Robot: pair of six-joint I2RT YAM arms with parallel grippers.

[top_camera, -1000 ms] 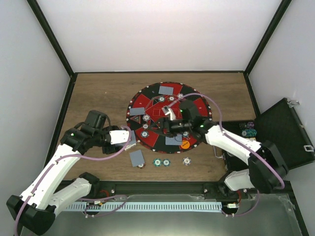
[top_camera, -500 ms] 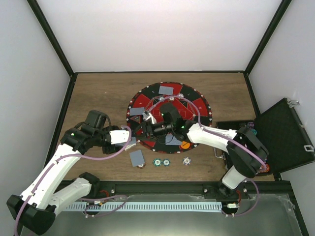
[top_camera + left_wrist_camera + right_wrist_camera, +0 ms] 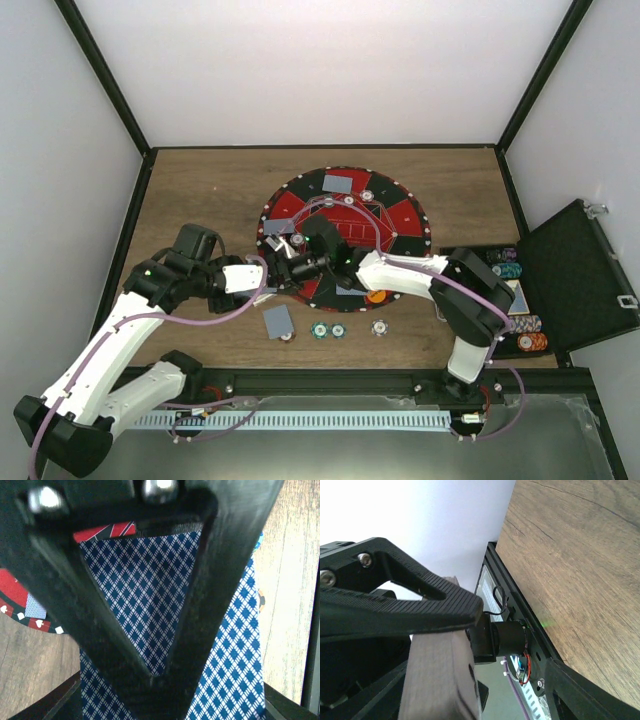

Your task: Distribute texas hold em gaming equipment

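Left gripper [image 3: 264, 284] clamped tight on a stack of blue-diamond-backed playing cards [image 3: 150, 605], left of centre in the top view, at the left rim of the round red-and-black mat [image 3: 395, 215]. Right gripper [image 3: 283, 265] just beside it over the mat's left edge; open, wrist view clear. A grey-backed card [image 3: 278, 320] lies on the wooden table [image 3: 200, 190] below the mat. To its right, two teal striped chips [image 3: 320, 329] and a white chip [image 3: 379, 326]. Orange disc [image 3: 375, 295] at the mat's lower rim.

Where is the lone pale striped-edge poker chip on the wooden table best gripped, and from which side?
Probably across its rim, from straight above: the pale striped-edge poker chip lies flat, apart from the two teal chips, so only opposite edges offer a hold.
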